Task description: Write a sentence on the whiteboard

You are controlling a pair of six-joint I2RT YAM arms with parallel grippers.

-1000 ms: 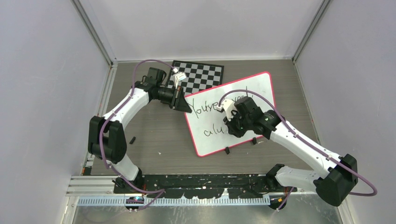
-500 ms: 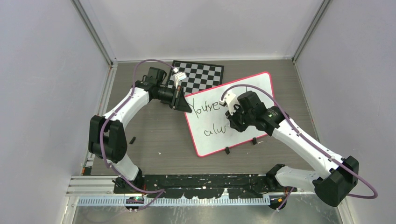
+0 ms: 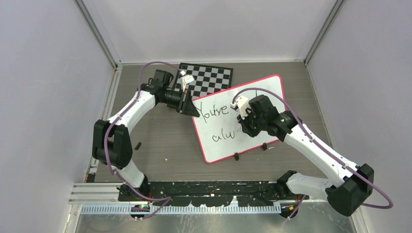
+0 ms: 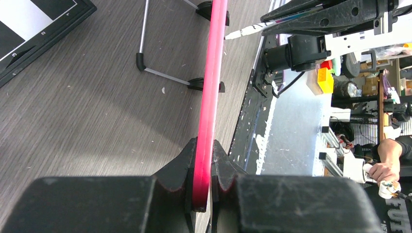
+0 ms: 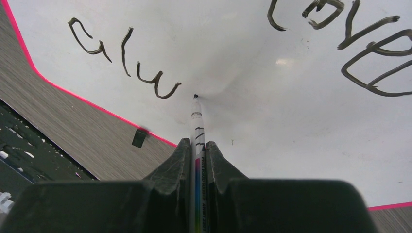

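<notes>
The whiteboard (image 3: 265, 94), white with a pink-red frame, lies tilted at mid-table. My left gripper (image 3: 191, 110) is shut on its left edge; the left wrist view shows the pink frame (image 4: 210, 97) pinched between my jaws (image 4: 204, 179). My right gripper (image 3: 244, 127) is shut on a thin whiteboard marker (image 5: 198, 141), whose tip touches the board just right of "alw". The sentence (image 3: 214, 111) reads "You're" on the first line and "alw" (image 5: 126, 63) on the second. "loved" (image 5: 362, 43) shows in the right wrist view; my right arm hides it from above.
A black-and-white checkerboard (image 3: 209, 77) lies behind the whiteboard's left corner. Two black clips (image 3: 236, 156) sit on the board's near edge. A wire stand leg (image 4: 163, 74) props the board. A small black piece (image 3: 138, 145) lies on the table at left.
My right gripper has moved right and slightly up along the second line, and the lettering there has grown from "alu" to "alw". The left arm and the board have not moved.
</notes>
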